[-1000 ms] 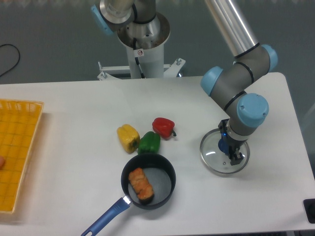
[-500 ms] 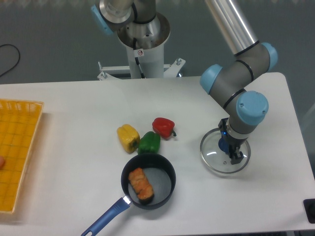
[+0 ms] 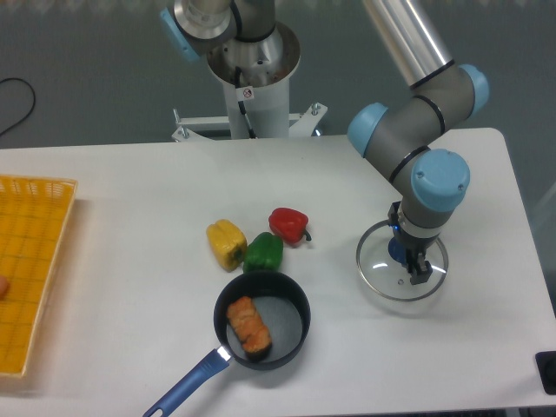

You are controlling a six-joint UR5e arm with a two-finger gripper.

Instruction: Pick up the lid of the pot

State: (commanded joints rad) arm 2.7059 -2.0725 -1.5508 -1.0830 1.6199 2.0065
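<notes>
At the right of the camera view, the gripper (image 3: pixel 406 251) reaches down over the round glass pot lid (image 3: pixel 376 264). Its fingers are shut on the lid's blue knob (image 3: pixel 398 249), one on either side and partly covering it. The lid looks roughly level and hangs a little above the white table. The gripper's body hides part of the lid's upper right.
Left of the lid, a black pan (image 3: pixel 285 327) with a blue handle holds a brown-orange item (image 3: pixel 248 327). Behind it lie yellow (image 3: pixel 227 243), green (image 3: pixel 264 253) and red (image 3: pixel 288 224) peppers. A yellow crate (image 3: pixel 35 261) stands at the far left.
The gripper has risen slightly with the knob between its fingers. The lid has come up with it, shifting a little up and right in view and appearing slightly larger.
</notes>
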